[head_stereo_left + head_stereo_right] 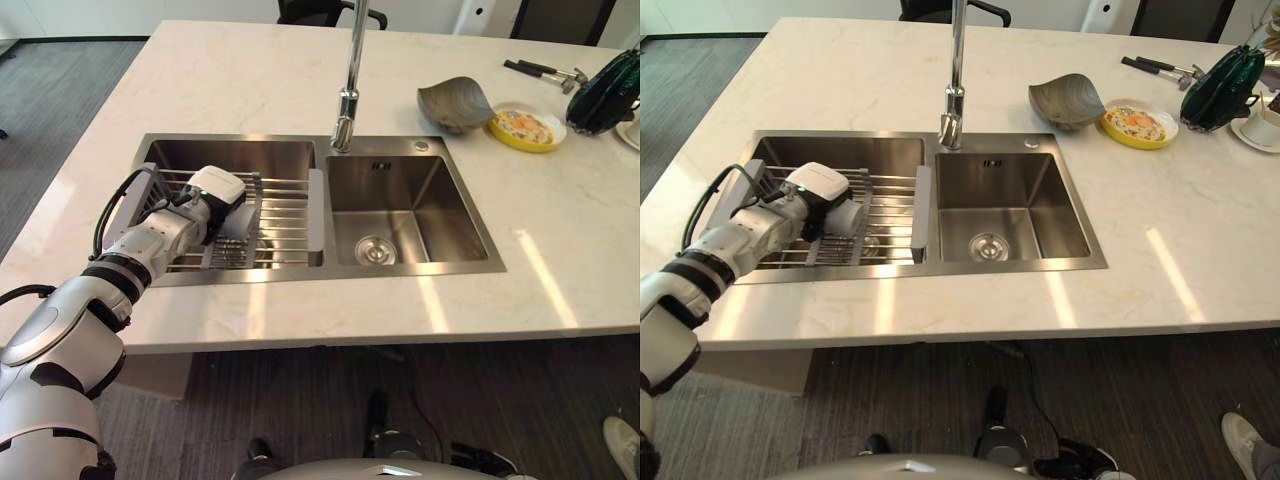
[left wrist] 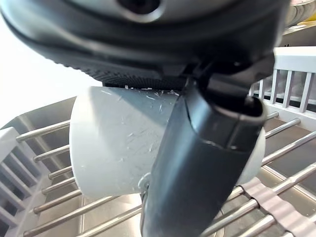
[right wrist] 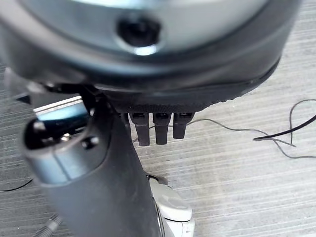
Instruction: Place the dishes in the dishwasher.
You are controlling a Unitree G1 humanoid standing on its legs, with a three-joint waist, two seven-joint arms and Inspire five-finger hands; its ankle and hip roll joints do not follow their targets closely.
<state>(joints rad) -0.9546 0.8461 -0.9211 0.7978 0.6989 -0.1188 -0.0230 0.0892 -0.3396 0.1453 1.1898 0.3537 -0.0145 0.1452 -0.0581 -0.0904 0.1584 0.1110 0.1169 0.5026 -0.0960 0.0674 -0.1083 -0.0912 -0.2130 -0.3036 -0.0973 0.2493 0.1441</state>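
My left hand (image 1: 212, 200) reaches over the left sink basin and is closing on a white cup (image 2: 118, 143). The cup (image 1: 847, 216) lies on its side just above the wire dish rack (image 1: 285, 215), with the thumb (image 2: 202, 158) across its wall. On the counter past the sink stand a grey bowl (image 1: 455, 103) and a yellow plate (image 1: 526, 128) with food on it. My right hand (image 3: 163, 98) hangs over the grey floor with relaxed fingers and holds nothing.
A tall faucet (image 1: 350, 90) rises behind the divider between the basins. The right basin (image 1: 400, 215) has a bare drain. A dark green object (image 1: 605, 90), a white cup on a saucer (image 1: 1262, 125) and hand tools (image 1: 545, 70) sit at the far right.
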